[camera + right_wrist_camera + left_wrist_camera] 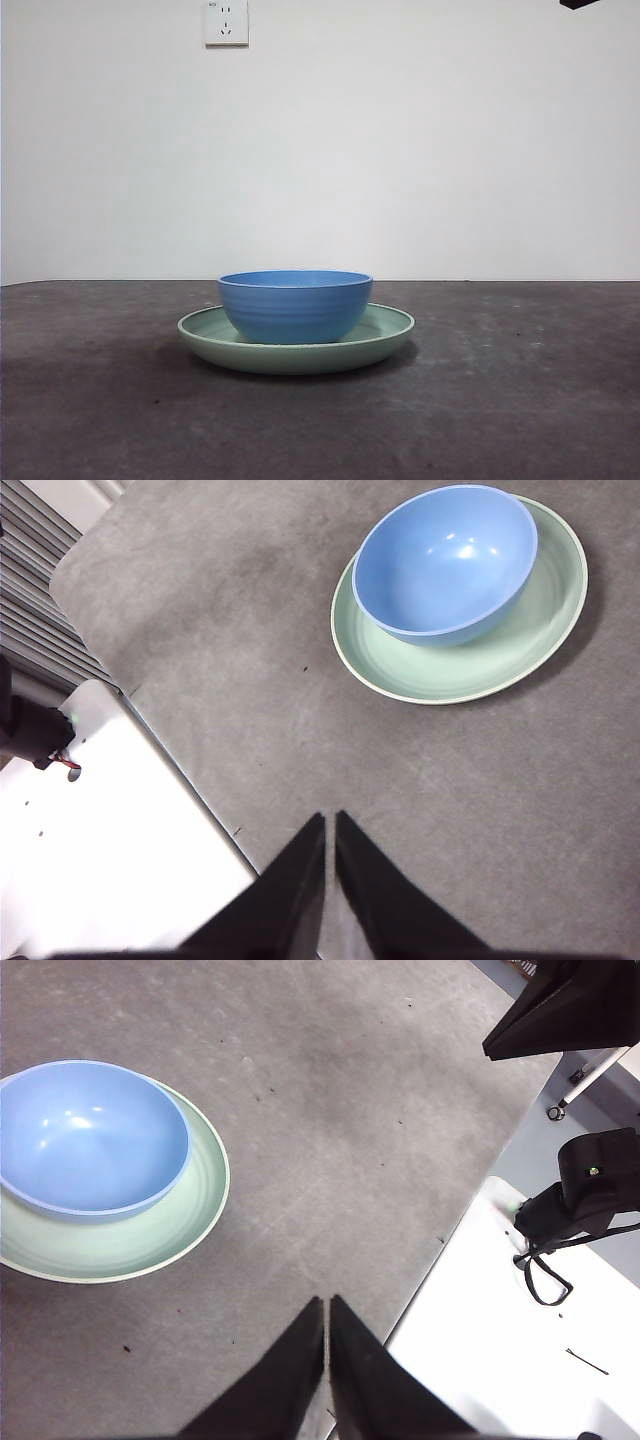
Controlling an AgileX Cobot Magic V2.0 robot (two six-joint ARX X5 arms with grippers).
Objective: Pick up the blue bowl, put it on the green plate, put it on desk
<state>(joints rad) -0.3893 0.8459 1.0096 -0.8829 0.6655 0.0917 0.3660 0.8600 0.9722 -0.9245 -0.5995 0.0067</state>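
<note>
Now: glossy round blue bowl (295, 305) sits upright on wide pale-green plate (385, 338).
Both rest mid-tabletop (520, 400); left claw (327, 1305) and right claw (329, 820) hang closed, empty, well apart from them.

Even, soft light; glare spots inside the blue bowl (445, 565); faint shadow, perhaps slight softness, beneath the green plate (296, 352).

The counter (520, 400) is a dark grey-brown, matte surface, slightly mottled with small dark specks, running back to a pale wall. Only one thing lies directly on it: a wide, shallow, pale-green plate (390, 335) with a low raised rim, sitting flat near the middle and casting a soft shadow beneath.
</note>
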